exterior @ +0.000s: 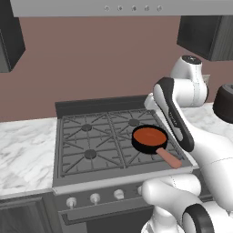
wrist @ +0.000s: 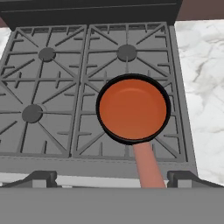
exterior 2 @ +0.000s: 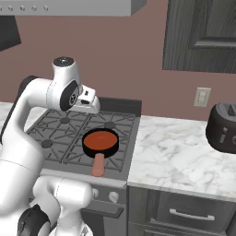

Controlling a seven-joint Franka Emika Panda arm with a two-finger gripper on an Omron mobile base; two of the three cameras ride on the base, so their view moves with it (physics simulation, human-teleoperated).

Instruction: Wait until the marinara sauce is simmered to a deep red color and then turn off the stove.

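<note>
The marinara sauce (wrist: 132, 107) is seen as a flat orange-red disc filling a small black frying pan (wrist: 101, 127), which is set on the grate over the front right burner of the stove (wrist: 48, 109). The pan's salmon-pink handle (wrist: 148, 165) is pointed toward the front edge of the range. From the hand view, the gripper (wrist: 112, 178) is held above the front of the stove, looking down on the pan; its two dark fingertips (wrist: 38, 178) are spread wide apart at the lower corners, and nothing is held between them.

In the left base view the pan (exterior: 139, 144) is partly flanked by the white arm (exterior: 175, 118), which is raised over the right side of the range, and the sauce (exterior: 149, 135) appears orange-red. A row of round silver knobs (exterior: 94, 198) is set along the front panel below the grates.

In the right base view a marble worktop (exterior 2: 184, 152) is seen just beside the stove (exterior 2: 55, 133) on its right, with a dark toaster (exterior 2: 222, 126) standing on it near the wall and a wall socket (exterior 2: 201, 97) above; a dark cabinet (exterior 2: 203, 32) is mounted higher up
</note>
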